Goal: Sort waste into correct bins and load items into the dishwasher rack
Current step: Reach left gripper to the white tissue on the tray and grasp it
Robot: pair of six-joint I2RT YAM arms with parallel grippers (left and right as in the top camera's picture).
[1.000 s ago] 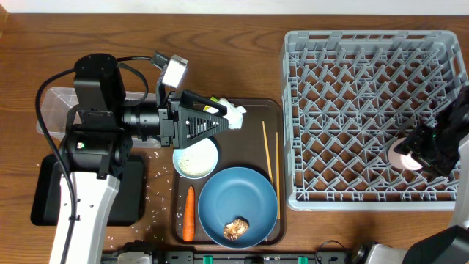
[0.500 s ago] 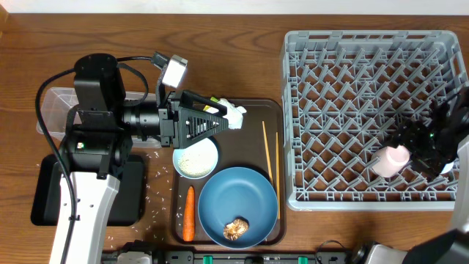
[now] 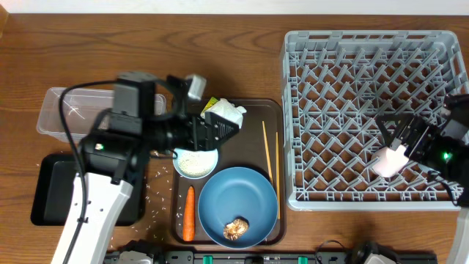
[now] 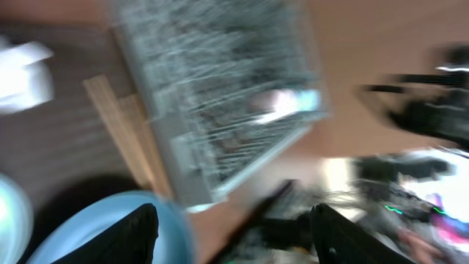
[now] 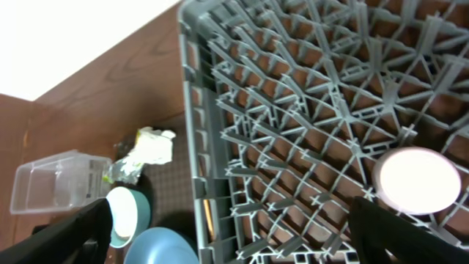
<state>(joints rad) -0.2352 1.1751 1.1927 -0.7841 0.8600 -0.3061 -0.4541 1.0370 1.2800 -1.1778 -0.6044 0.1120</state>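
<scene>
Dishwasher rack [image 3: 292, 110]: grey lattice crate with upright pegs, filling the right half of the overhead frame, standing on the wooden table [image 3: 242, 59]. Small pink-inside bowl [image 3: 388, 160]: inside the rack, lower right, lying on the lattice among the pegs. Right gripper [image 5: 233, 220]: over that part of the rack, jaws wide, nothing held; the bowl lies close by one finger, and contact cannot be told. Left gripper [image 4: 233, 227]: jaws wide and empty, wrist view blurred; overhead it hangs over the upper part of the dark brown serving tray [image 3: 249, 143], centre of frame. White paper scrap [image 3: 234, 112] and yellow-green wrapper [image 3: 212, 104]: upper left of that tray, just beside the left gripper. White bowl [image 3: 196, 161]: on the tray, rice inside, partly under the left arm. Blue plate [image 3: 238, 198]: lower part of the tray, bearing a brownish crumpled lump [image 3: 235, 229]. Orange carrot [image 3: 189, 214]: just left of the plate. Chopsticks [image 3: 268, 150]: along the tray's right edge. Clear tub [image 3: 58, 110]: upper left. Black tray [image 3: 44, 194]: below it. White rice grains [image 3: 155, 198]: scattered on the table between the two trays.
</scene>
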